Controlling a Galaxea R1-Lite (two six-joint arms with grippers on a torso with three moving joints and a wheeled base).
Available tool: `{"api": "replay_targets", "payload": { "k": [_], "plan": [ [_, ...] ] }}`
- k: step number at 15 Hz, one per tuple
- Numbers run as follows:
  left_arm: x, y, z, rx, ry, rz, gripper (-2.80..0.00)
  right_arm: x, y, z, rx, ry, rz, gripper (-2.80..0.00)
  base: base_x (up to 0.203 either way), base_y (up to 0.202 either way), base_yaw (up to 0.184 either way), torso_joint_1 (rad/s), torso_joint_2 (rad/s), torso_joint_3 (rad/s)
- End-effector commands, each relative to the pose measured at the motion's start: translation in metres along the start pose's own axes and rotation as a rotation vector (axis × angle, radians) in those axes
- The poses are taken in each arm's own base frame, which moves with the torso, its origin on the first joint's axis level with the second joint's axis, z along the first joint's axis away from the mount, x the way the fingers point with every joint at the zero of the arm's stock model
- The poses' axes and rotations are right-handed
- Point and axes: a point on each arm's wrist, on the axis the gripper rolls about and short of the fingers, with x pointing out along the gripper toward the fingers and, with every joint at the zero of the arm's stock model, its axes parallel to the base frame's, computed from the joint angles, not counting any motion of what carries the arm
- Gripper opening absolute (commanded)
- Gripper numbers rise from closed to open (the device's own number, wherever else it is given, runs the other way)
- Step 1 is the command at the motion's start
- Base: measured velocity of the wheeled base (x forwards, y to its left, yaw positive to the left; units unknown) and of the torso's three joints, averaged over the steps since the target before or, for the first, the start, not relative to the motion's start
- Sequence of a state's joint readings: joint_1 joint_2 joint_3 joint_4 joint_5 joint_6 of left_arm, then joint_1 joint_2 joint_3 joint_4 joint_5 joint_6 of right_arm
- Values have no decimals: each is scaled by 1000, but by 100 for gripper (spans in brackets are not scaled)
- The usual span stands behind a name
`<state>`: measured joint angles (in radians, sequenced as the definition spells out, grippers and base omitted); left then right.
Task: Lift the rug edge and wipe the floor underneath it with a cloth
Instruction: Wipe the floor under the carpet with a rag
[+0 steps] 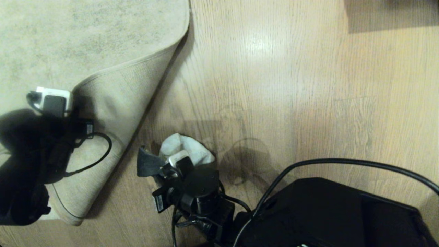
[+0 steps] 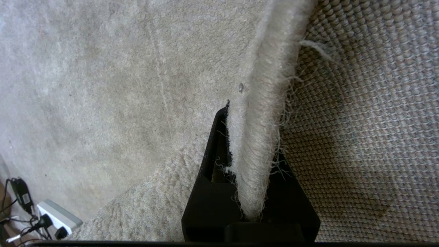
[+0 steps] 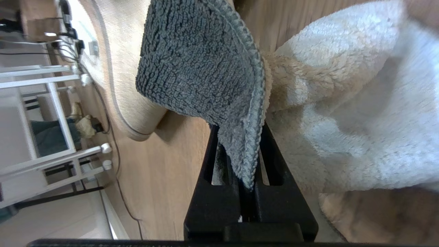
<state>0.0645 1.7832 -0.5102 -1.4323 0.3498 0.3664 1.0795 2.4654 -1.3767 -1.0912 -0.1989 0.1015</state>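
Head view: I see the rug edge (image 1: pixel 113 99) folded back off the floor (image 1: pixel 274 85), the cloth (image 1: pixel 181 151) just beside the fold.
Left wrist: my left gripper (image 2: pixel 250 161) is clamped on the rug edge (backing showing).
Right wrist: my right gripper (image 3: pixel 252 164) pinches the cloth.

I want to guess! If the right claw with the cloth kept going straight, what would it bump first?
Probably the floor: the right claw points there, its cloth leading. Depth is unclear.

Glossy wood floor (image 1: pixel 274 85); white shelving (image 3: pixel 51 113).
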Motion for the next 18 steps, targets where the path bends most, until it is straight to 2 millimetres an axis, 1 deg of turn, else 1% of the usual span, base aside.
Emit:
{"api": "replay_targets", "payload": {
  "k": [1, 3, 4, 6, 7, 9, 10, 11, 15, 17, 18],
  "plan": [
    [-1, 0, 1, -2, -8, 5, -280, 14, 2, -30, -3, 24, -11, -280, 0, 0, 0, 0, 0, 0],
    [-1, -1, 1, -1, -5, 2, -280, 26, 2, -38, 2, 4, -20, -280, 0, 0, 0, 0, 0, 0],
    [0, -1, 0, -1, -2, 6, -280, 33, -1, -37, 6, -22, -26, -280, 0, 0, 0, 0, 0, 0],
    [-1, -2, 1, -2, -5, 2, -280, 50, -12, -24, 19, -109, -52, -280, 0, 0, 0, 0, 0, 0],
    [-1, -2, 1, -2, -4, 1, -280, 57, -21, -14, 21, -145, -71, -280, 0, 0, 0, 0, 0, 0],
    [-2, -3, 1, -1, -2, 1, -280, 67, -47, 12, 14, -198, -123, -280, 0, 0, 0, 0, 0, 0],
    [-2, -3, 1, -1, -2, 1, -280, 69, -63, 29, 2, -224, -153, -280, 0, 0, 0, 0, 0, 0],
    [-2, -3, 1, -1, -3, 0, -280, 69, -71, 43, -5, -245, -168, -280, 0, 0, 0, 0, 0, 0],
    [-2, -2, 2, -3, -1, 11, -280, 57, -108, 96, -14, -306, -238, -280, 0, 0, 0, 0, 0, 0],
    [-2, -2, 2, -3, 1, 18, -280, 48, -122, 124, -17, -329, -263, -280, 0, 0, 0, 0, 0, 0],
    [-2, -2, 2, -3, 1, 18, -280, 44, -126, 134, -17, -331, -271, -280, 0, 0, 0, 0, 0, 0]
  ]
}}
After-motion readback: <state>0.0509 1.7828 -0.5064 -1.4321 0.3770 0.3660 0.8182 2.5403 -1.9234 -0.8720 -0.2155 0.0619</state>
